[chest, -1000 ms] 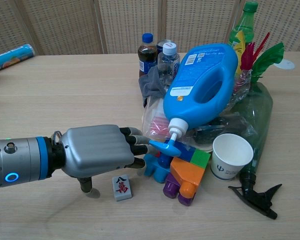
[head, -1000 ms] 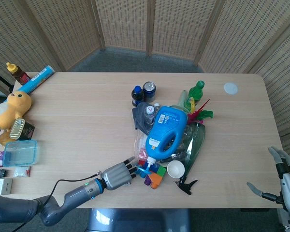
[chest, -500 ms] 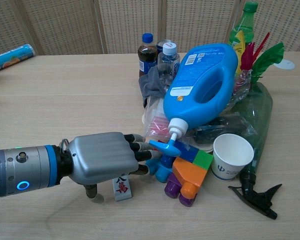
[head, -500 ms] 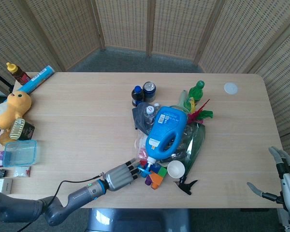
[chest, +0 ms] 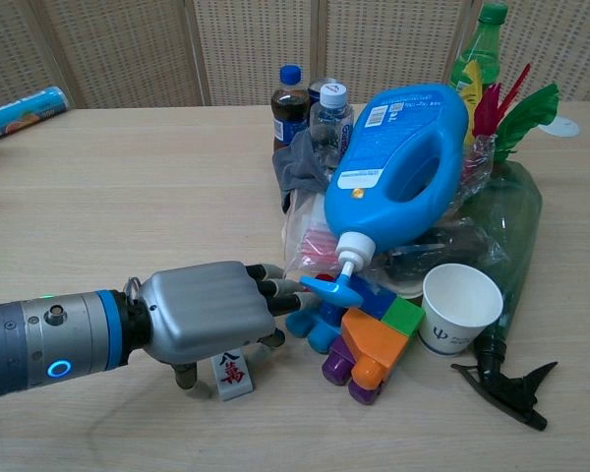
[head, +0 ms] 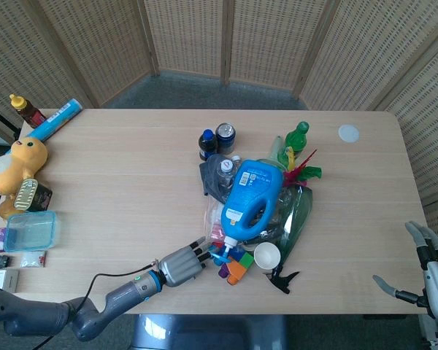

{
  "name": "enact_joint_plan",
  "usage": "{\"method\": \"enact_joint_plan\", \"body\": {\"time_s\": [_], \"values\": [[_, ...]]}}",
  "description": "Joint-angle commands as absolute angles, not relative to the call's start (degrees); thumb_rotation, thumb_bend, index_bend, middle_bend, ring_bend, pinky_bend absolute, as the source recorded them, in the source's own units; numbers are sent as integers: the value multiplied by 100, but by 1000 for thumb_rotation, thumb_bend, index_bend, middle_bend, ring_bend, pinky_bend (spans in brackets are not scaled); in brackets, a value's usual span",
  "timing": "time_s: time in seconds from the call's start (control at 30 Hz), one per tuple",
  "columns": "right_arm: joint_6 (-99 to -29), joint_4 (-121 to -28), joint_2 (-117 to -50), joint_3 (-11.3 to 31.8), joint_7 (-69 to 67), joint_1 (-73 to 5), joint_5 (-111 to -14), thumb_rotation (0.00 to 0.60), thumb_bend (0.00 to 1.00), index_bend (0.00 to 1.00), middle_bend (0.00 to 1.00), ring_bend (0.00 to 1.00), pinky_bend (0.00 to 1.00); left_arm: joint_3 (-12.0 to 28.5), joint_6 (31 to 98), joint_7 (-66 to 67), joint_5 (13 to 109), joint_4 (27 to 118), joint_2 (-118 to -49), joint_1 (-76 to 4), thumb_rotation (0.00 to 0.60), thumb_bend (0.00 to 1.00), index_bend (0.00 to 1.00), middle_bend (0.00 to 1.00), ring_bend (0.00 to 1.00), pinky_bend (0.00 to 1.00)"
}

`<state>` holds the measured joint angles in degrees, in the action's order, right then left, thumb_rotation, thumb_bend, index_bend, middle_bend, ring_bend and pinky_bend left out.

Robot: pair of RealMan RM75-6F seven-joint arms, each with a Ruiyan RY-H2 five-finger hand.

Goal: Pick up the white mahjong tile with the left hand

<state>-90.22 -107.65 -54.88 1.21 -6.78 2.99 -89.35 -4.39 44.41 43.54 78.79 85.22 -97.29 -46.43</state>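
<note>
The white mahjong tile (chest: 232, 377), marked with red and black characters, lies on the wooden table (chest: 98, 216) near the front edge. My left hand (chest: 208, 315) hovers right over it, palm down and covering its top edge. The thumb (chest: 185, 376) hangs a little to the tile's left without touching it, and the dark fingertips (chest: 271, 289) reach towards the toy blocks. In the head view the left hand (head: 179, 264) hides the tile. My right hand (head: 431, 275) sits off the table's right end, fingers apart and holding nothing.
Just right of the tile lie blue, orange, green and purple toy blocks (chest: 366, 339) and a paper cup (chest: 460, 309). A tilted blue detergent jug (chest: 398, 162), a green bottle (chest: 506, 211), small bottles (chest: 290, 103) and a black sprayer trigger (chest: 506, 385) crowd the centre-right. Toys and boxes (head: 18, 197) line the left edge.
My left hand has sunk lower, so it now covers the tile's top edge. The jug and blocks have shifted slightly right. The right hand has not moved.
</note>
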Motion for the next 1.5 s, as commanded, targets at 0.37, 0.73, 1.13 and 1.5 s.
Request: {"method": "enact_joint_plan", "body": {"time_s": [0.37,0.73,1.13,1.5], "values": [[-9027,-10769,-5484,109,-673,301,-8960,388,0,0,0,0,0,-439,4546,4457,7877,8523,-9693,-4649,600,0,564,0,0,0],[-9017,-10770,-5492,100,-649,298,-8965,388,0,0,0,0,0,-461,4626,4479,7879,8503,-9722,-4616,600,0,646,0,0,0],[-9028,-10771,-5494,106,-639,299,-8962,387,0,0,0,0,0,-218,4899,4540,7941,9142,-9160,-4685,600,0,643,0,0,0],[-9046,-10803,-5505,86,-573,311,-9003,387,0,0,0,0,0,369,5139,4711,7754,10124,-8087,-4909,600,0,645,0,0,0]]}}
